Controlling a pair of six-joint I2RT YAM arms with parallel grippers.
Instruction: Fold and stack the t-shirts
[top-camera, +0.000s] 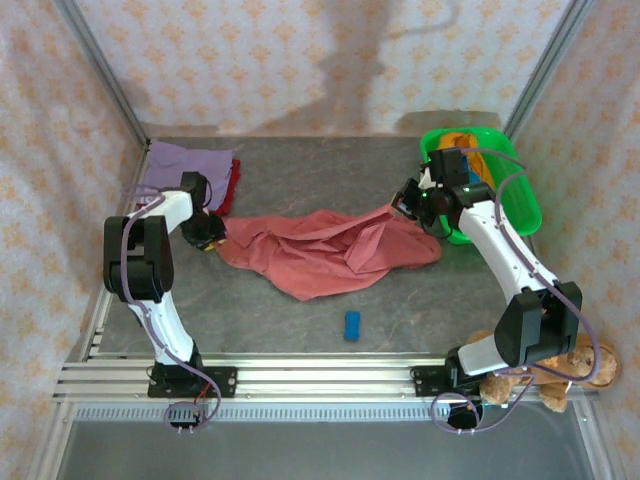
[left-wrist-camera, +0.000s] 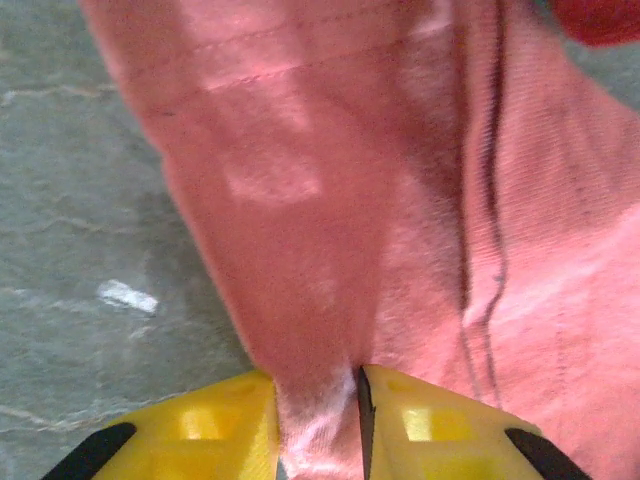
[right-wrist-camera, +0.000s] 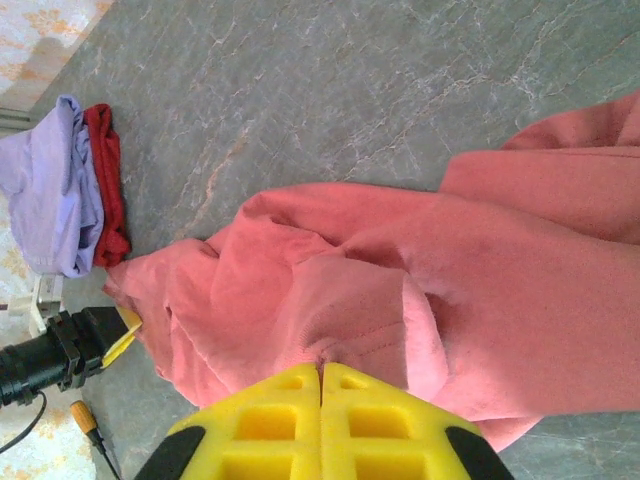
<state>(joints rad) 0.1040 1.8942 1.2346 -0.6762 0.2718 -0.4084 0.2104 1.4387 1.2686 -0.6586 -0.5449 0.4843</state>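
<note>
Right now the salmon-pink t-shirt (top-camera: 320, 255) is lying crumpled across the middle of the grey desk (top-camera: 300, 170), stretching between the two arms. The left fingers (left-wrist-camera: 262, 395) are clamping its left edge, with cloth filling the gap between them. The right fingers (right-wrist-camera: 320, 385) are pressing together, pinching a fold at its right end beside the green basket (top-camera: 520, 200), where an orange t-shirt (top-camera: 455, 140) is sitting. The lilac t-shirt (top-camera: 185, 163) and dark red t-shirt (top-camera: 230, 185) are resting together at the far left corner.
</note>
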